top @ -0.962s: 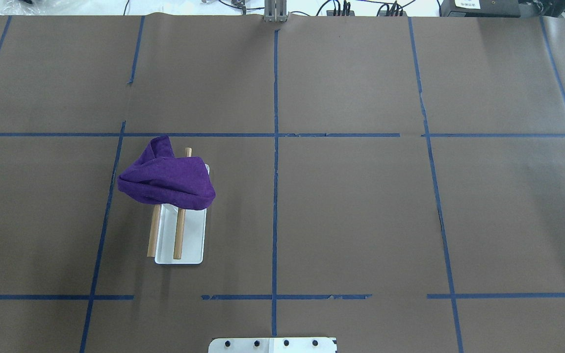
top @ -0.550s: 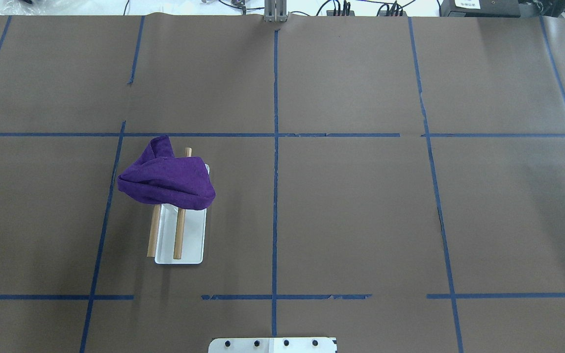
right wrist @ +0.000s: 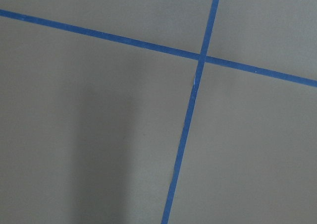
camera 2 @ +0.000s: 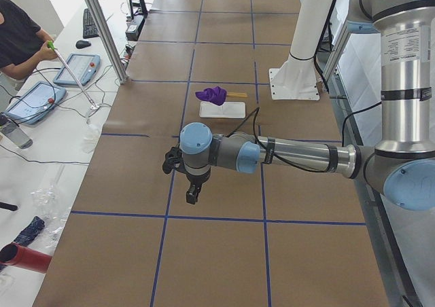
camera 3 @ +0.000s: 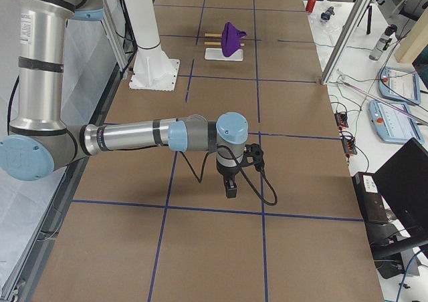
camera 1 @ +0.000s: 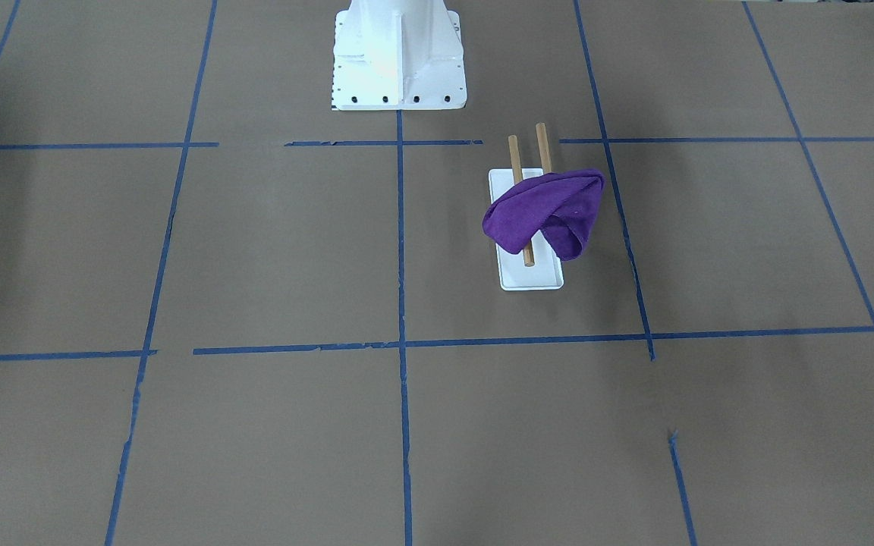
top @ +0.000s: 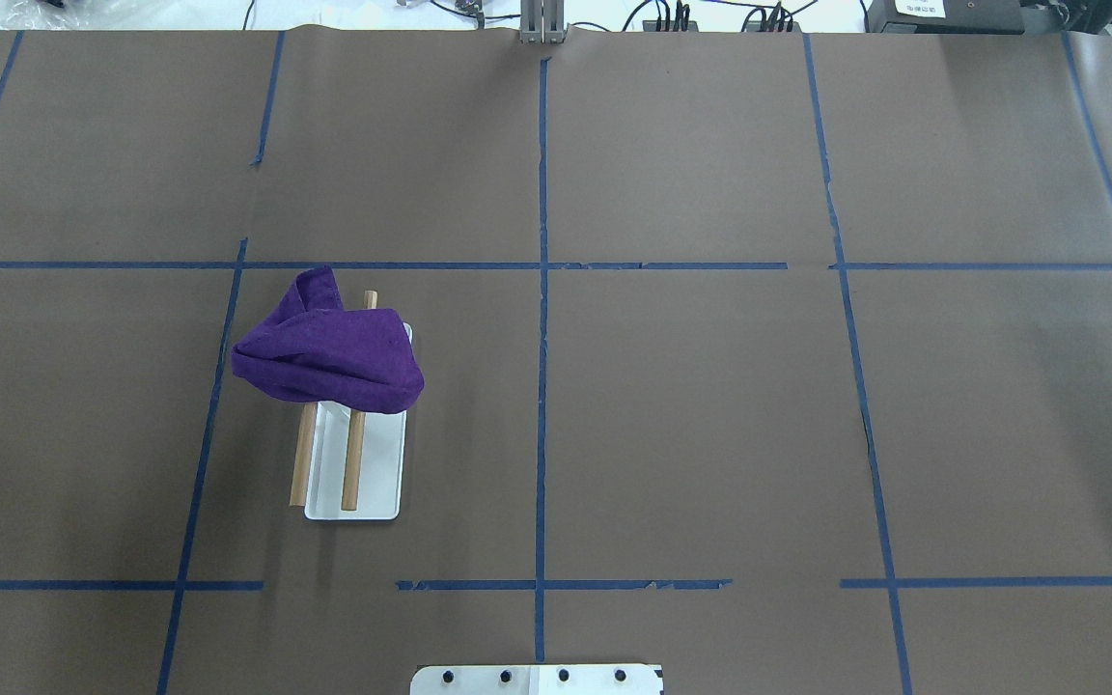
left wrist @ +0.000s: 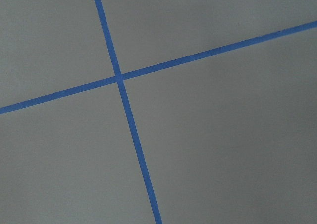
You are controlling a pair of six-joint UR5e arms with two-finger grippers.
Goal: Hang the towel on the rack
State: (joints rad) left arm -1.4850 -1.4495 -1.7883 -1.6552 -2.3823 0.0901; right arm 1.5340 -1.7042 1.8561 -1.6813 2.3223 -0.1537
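A purple towel [top: 324, 352] lies bunched over the far end of the rack's two wooden dowels [top: 353, 463], above the white rack base [top: 377, 473]. Towel [camera 1: 543, 208] and rack base [camera 1: 532, 279] also show in the front view, and small in the left view [camera 2: 215, 94] and right view [camera 3: 232, 38]. My left gripper [camera 2: 192, 197] shows only in the left view, hanging over bare table far from the rack; it is open. My right gripper [camera 3: 231, 190] shows only in the right view, also over bare table; it is open.
The white bolted robot pedestal [camera 1: 397, 53] stands at the table's robot side. Blue tape lines [top: 542, 290] cross the brown table cover. An operator [camera 2: 20, 35] sits beside the table with tablets and cables. Both wrist views show only table and tape.
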